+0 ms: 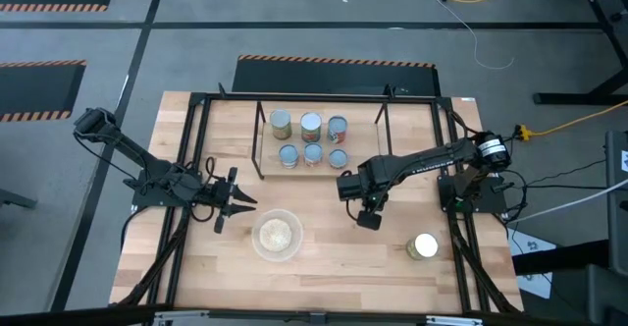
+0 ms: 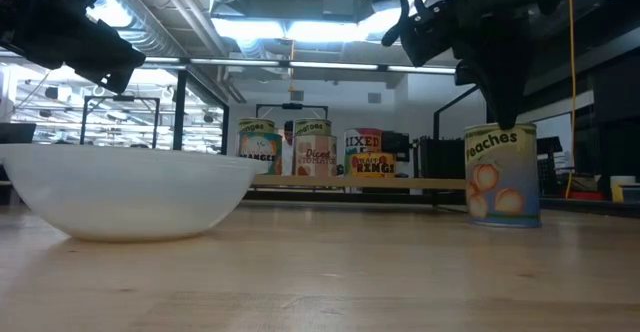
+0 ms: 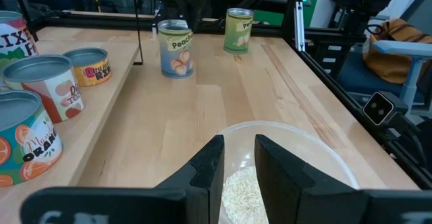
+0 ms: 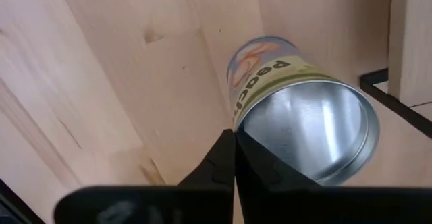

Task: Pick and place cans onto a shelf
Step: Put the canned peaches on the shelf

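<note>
Wooden tabletop (image 1: 196, 267), black-rod shelf (image 1: 261, 139) carrying six cans (image 1: 311, 127), clear bowl (image 1: 278, 235) near the front, left hand (image 1: 238, 204) fingers slightly apart beside it, right hand (image 4: 234, 158) fingers together above peaches can (image 4: 297, 106), standing before the shelf.

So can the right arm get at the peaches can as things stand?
Probably yes. The right hand hangs just over the peaches can, which stands alone on bare table, nothing between. But its fingers are shut beside the rim, so they must open first.
</note>
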{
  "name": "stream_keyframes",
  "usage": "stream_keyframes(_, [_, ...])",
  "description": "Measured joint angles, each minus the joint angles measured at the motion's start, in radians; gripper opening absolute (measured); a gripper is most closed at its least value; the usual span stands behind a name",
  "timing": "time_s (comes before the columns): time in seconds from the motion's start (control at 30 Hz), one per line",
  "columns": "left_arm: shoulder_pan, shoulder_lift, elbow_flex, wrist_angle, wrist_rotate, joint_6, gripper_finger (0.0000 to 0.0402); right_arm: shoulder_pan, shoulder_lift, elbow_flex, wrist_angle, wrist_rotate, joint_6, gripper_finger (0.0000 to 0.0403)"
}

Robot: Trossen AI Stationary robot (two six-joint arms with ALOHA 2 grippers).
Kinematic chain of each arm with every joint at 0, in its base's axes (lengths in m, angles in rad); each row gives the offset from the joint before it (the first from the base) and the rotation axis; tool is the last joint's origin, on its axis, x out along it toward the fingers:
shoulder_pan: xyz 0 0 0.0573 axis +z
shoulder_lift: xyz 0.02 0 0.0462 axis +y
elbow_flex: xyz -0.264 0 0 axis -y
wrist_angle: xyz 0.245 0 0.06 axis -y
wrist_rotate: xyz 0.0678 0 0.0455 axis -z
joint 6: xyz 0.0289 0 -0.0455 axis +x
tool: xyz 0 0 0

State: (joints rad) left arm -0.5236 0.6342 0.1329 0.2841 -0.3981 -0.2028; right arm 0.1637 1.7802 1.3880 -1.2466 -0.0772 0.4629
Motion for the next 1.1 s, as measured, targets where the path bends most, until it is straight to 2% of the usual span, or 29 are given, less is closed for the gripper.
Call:
stream_keyframes(0.2, [0.000, 0.000, 0.000, 0.000, 0.000, 0.000, 0.0076, 0.020, 0.000, 0.000, 0.012, 0.001, -0.095, 0.0002])
stream_keyframes(0.43, [0.000, 0.000, 0.000, 0.000, 0.000, 0.000, 0.0076, 0.031, 0.003, 0.026, 0.003, -0.002, -0.129, 0.0002])
stream_keyframes(0.93, [0.000, 0.000, 0.000, 0.000, 0.000, 0.000, 0.0076, 0.030, 0.003, 0.238, -0.050, -0.002, -0.341, 0.0001])
stream_keyframes(1.1, [0.000, 0.000, 0.000, 0.000, -0.001, 0.000, 0.0076, 0.013, 0.002, 0.338, -0.155, 0.071, -0.465, 0.0000])
